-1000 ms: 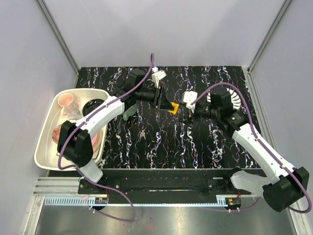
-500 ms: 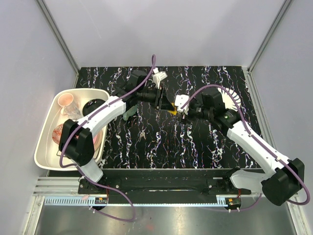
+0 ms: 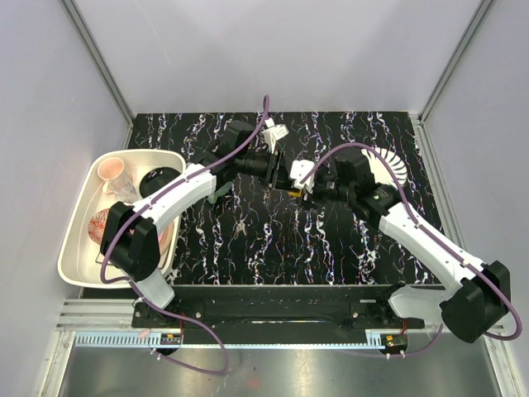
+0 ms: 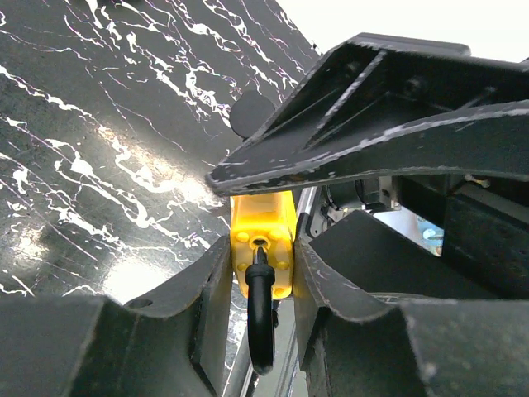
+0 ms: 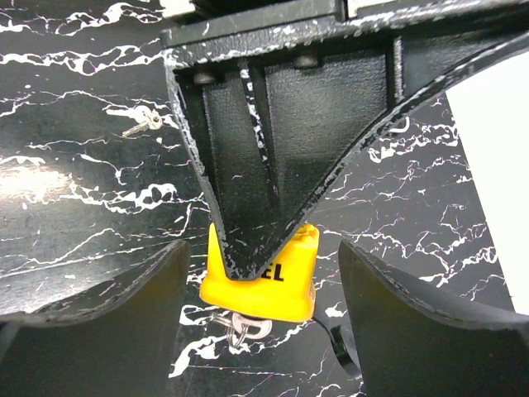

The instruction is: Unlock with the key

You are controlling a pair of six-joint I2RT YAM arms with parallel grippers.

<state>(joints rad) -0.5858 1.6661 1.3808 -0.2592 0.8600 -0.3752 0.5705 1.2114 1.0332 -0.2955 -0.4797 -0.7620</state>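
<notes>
Left jaws clamp the small, rigid padlock (image 4: pixel 263 240); right jaws gape; the thin key (image 5: pixel 241 324) likely needs a firm pinch.

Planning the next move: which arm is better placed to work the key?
Right. The left gripper clamps the yellow padlock, while the right gripper is open, facing what looks like the key at its base.
</notes>
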